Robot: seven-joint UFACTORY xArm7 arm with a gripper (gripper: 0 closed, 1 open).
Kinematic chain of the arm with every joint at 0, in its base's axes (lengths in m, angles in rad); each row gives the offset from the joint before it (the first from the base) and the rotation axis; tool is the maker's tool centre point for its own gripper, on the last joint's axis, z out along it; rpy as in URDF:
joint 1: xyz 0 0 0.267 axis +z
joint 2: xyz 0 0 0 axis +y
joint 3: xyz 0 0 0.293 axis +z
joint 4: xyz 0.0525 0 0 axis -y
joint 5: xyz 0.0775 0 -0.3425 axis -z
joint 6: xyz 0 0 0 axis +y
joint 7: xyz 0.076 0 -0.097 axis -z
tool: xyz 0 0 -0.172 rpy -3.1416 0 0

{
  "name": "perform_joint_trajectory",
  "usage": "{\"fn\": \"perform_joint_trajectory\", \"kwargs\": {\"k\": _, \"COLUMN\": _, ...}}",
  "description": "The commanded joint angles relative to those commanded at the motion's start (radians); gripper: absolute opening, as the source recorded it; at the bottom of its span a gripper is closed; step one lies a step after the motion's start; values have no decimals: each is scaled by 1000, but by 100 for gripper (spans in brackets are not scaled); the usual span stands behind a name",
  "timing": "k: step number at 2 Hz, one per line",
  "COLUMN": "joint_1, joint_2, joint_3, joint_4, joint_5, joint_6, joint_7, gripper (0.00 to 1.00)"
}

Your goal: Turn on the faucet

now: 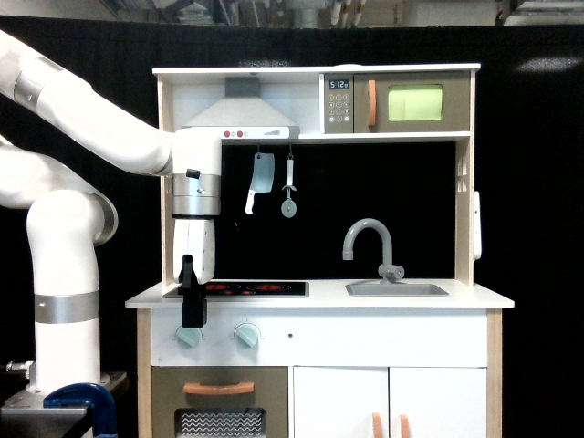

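At the exterior view's left, the white arm (64,274) rises from its base and reaches across to the toy kitchen (319,347), its wrist pointing straight down over the left end of the white countertop (319,297). The black gripper (192,306) hangs at the counter's front edge, just above the left of two mint-green stove knobs (188,337); whether its jaws stand apart or together cannot be told from this angle. Beside it lies the black cooktop (255,288) with red rings. Above, a toy cleaver (260,181) and a second utensil (289,193) hang under the grey hood (239,114). Further right, the faucet (370,246) stands behind the grey sink (397,289), well apart from the gripper, its arched spout curving toward the exterior view's left and a small lever at its base. A toy microwave (397,103) occupies the upper right shelf.
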Motion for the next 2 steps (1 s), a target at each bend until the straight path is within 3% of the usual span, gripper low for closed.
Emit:
{"fn": "perform_joint_trajectory", "kwargs": {"k": 1, "joint_1": 6, "joint_2": -104, "joint_3": -8, "joint_4": -22, "joint_5": -6, "joint_6": 30, "joint_7": -22, "gripper": 100}}
{"fn": "perform_joint_trajectory", "kwargs": {"k": 2, "joint_1": -6, "joint_2": -27, "joint_3": -14, "joint_4": 54, "joint_5": -21, "joint_6": 28, "joint_7": -30, "gripper": 100}}
